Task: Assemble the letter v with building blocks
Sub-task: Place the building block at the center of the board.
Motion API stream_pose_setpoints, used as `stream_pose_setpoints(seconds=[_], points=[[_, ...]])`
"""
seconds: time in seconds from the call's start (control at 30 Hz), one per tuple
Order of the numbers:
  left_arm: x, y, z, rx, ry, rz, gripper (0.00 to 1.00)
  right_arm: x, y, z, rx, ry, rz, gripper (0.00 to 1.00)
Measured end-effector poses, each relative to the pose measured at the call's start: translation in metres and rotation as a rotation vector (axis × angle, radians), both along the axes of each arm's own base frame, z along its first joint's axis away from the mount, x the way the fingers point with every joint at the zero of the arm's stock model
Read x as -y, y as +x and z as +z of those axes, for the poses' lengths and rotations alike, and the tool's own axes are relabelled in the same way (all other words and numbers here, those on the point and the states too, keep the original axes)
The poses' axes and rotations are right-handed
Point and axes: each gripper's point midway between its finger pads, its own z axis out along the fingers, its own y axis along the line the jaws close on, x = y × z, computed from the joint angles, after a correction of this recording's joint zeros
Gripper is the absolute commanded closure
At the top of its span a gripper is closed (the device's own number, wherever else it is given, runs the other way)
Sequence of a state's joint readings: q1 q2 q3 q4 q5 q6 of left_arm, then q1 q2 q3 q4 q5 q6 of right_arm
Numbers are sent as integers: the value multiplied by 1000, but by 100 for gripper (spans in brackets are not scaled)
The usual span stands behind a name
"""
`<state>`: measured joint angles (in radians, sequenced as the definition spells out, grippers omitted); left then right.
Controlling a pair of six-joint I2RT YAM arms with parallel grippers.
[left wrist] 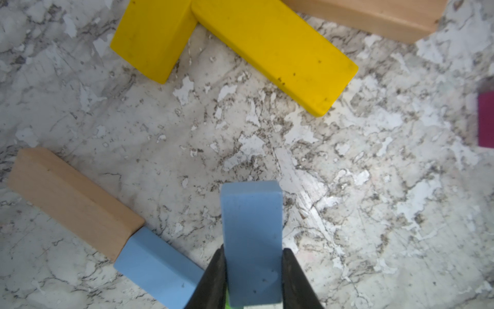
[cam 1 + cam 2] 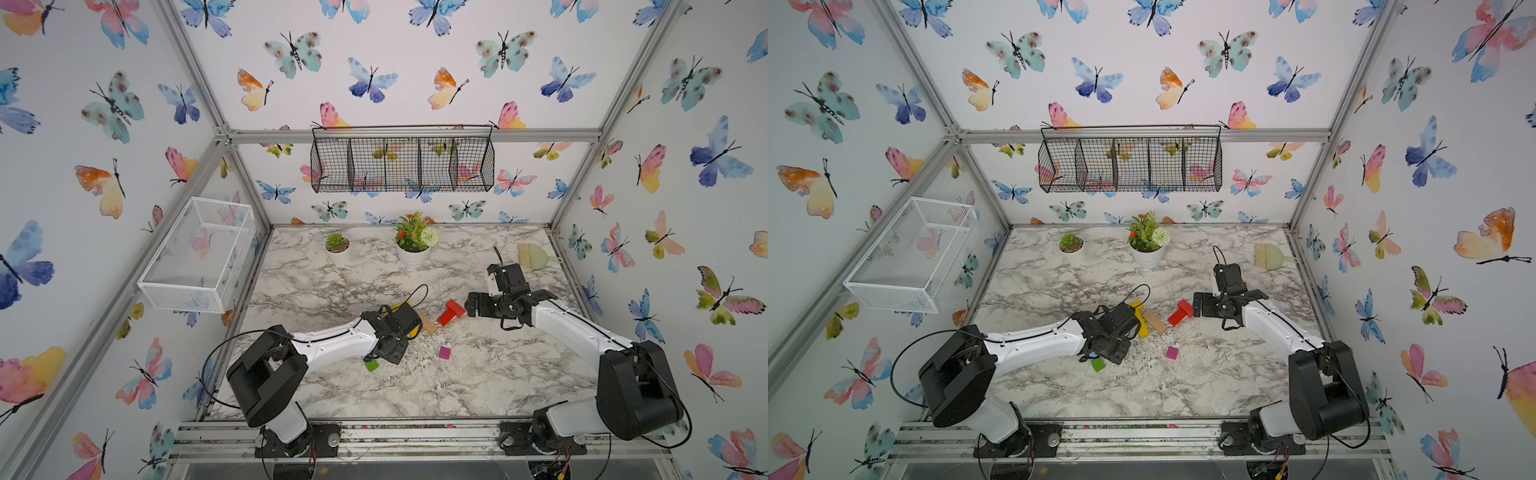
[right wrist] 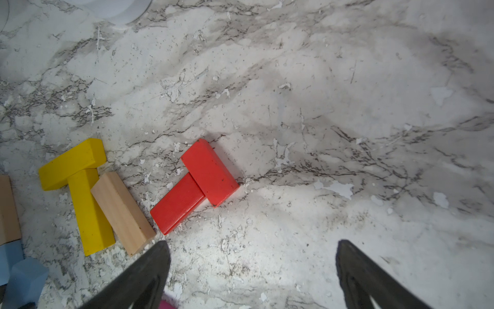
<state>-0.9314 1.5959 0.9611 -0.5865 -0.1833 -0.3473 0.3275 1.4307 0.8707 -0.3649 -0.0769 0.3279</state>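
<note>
Clamping a light blue block (image 1: 251, 214), left gripper (image 1: 254, 250) near tan block (image 1: 72, 198); right gripper (image 3: 252, 242) spread

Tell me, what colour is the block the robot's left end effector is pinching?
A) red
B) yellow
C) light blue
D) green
C: in the left wrist view, the left end effector is shut on a light blue block.
</note>
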Motion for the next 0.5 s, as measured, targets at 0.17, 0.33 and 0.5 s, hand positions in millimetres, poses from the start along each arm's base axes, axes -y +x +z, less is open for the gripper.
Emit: stream_pose_setpoints(seconds=[0.17,0.33,0.5], points=[[-2,0,-4,-6,18,-8,67,0,0,-1,0,3,2,2],[-6,-1,-14,-28,47,-3,67,-1,-1,-2,-1,6,4,2],[-9,-2,-20,-40,65,-1,66,-1,-2,-4,-4,8,5,2]])
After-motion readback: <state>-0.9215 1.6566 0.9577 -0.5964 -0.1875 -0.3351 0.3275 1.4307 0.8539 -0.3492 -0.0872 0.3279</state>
